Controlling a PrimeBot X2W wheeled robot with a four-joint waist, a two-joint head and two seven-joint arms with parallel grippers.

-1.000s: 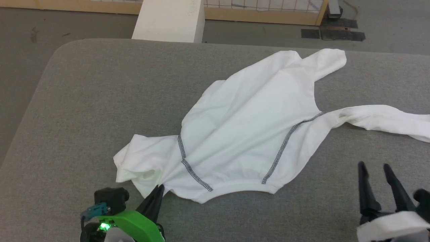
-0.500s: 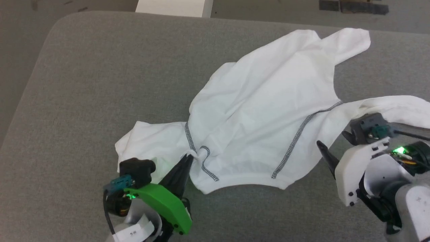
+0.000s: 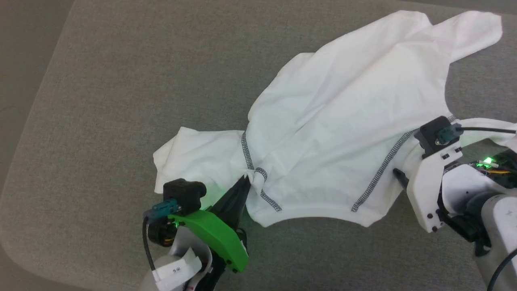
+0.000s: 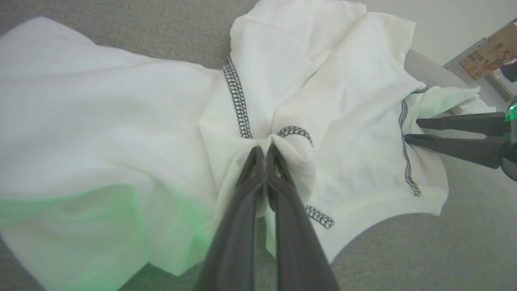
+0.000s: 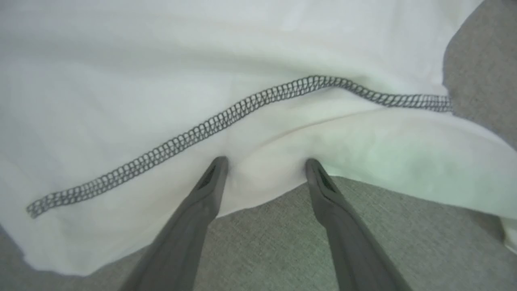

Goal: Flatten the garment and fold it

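The garment [image 3: 347,109], a white shirt with dark grey seam stitching, lies crumpled across the grey padded table [image 3: 121,81]. My left gripper [image 3: 245,180] is shut on a pinch of the garment [image 4: 323,101] at the left shoulder seam, and the cloth bunches around the tips [image 4: 264,150]. At the garment's right edge my right gripper [image 5: 264,163] stands open. Its fingertips [image 5: 218,163] press on the fabric [image 5: 202,60] just below the right seam. In the head view, one dark finger [image 3: 400,176] of it pokes out at that edge.
The table's rounded left corner and its edge [image 3: 12,258] run down the left of the head view, with floor beyond. One sleeve [image 3: 484,123] trails off to the right behind my right wrist. In the left wrist view, the right gripper's fingers [image 4: 452,135] reach in from the right.
The head camera has tilted down and closer. My left gripper has pinched the shoulder seam and bunched it up. My right arm has come in to the garment's right edge.
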